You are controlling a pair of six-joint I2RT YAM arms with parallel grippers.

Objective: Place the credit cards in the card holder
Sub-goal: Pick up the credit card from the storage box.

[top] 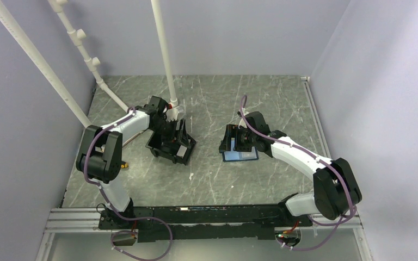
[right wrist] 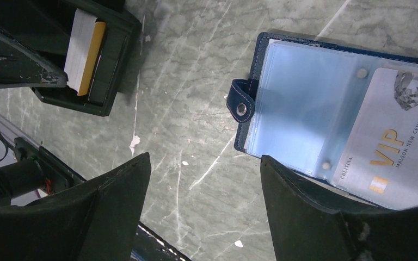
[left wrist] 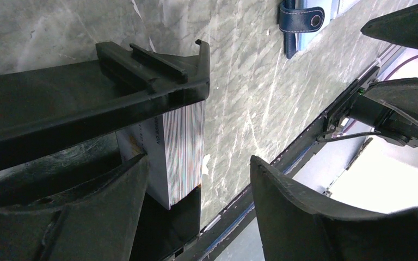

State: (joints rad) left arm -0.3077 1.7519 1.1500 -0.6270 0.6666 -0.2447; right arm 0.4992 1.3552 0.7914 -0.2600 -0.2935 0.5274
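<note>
The credit cards (left wrist: 182, 147) stand as a thick stack on edge inside a black bin (left wrist: 60, 109), left of the table's middle. In the right wrist view the stack (right wrist: 81, 49) is whitish with an orange-tan card (right wrist: 96, 51) on one side. My left gripper (left wrist: 197, 159) is open around the stack. One finger is inside the bin against the stack's white face, and the other hangs apart over the table. The card holder (right wrist: 305, 103) lies open, navy with a snap tab (right wrist: 241, 106). A pale VIP card (right wrist: 392, 147) sits in its clear blue sleeve. My right gripper (right wrist: 204, 163) is open and holds nothing, just above the holder's edge.
White plastic pipes (top: 166, 54) rise from the back left of the marbled grey table (top: 207, 179). Blue-grey walls close the sides and back. A black and aluminium rail (top: 196, 217) with the arm bases runs along the near edge. The bin (top: 170, 147) and holder (top: 240, 155) lie apart.
</note>
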